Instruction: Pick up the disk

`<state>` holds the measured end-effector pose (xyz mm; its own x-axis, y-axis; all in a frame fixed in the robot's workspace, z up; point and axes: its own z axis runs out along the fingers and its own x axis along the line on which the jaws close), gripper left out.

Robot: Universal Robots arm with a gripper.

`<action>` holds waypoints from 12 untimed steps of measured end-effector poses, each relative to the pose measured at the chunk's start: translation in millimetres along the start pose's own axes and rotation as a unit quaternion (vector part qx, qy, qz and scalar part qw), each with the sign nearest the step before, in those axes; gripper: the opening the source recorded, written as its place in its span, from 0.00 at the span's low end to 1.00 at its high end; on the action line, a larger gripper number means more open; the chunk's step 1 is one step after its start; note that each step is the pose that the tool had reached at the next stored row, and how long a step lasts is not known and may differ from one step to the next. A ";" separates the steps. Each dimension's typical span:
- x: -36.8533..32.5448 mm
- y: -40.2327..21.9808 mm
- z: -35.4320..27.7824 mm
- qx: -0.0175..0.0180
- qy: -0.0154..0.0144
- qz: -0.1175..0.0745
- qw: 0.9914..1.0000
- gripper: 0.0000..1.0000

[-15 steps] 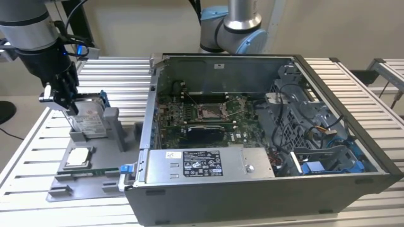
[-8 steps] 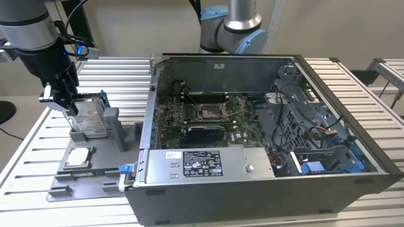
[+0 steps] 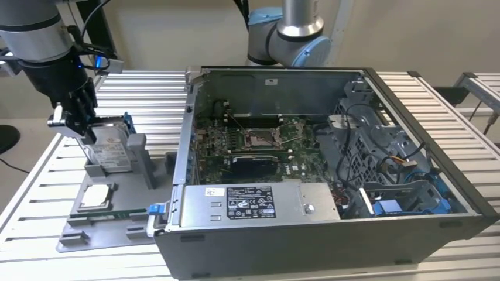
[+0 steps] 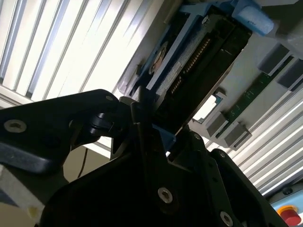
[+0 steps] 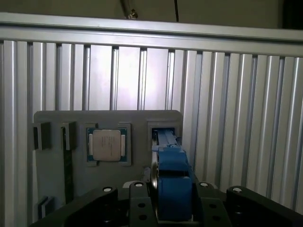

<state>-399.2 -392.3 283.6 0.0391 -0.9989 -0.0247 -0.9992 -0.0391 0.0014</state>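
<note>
The disk [image 3: 109,151] is a silver drive with a white label in a blue bracket. It stands on edge, slightly tilted, in the slot of a grey holder [image 3: 139,158] at the exterior view's left. My gripper [image 3: 81,130] comes down on its upper end and is shut on it. In the first wrist view the disk's blue bracket [image 5: 173,182] sits clamped between my black fingers [image 5: 137,201]. In the second wrist view the disk's dark connector edge [image 4: 199,71] runs away from my gripper [image 4: 147,127].
The holder belongs to a grey fixture plate [image 3: 117,234], which also carries a square silver chip [image 3: 95,197] and a green memory stick [image 3: 105,216]. An open computer case [image 3: 312,234] stands just right of it in the exterior view. A second arm's base [image 3: 293,35] is behind the case.
</note>
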 end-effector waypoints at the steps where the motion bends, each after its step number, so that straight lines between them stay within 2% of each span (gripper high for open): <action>1: 0.0 0.0 0.0 0.000 0.000 0.000 1.000 0.00; 12: 0.0 0.0 0.0 0.000 0.000 0.000 1.000 0.00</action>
<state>-399.2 -392.3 283.6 0.0390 -0.9989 -0.0248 -0.9992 -0.0390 0.0013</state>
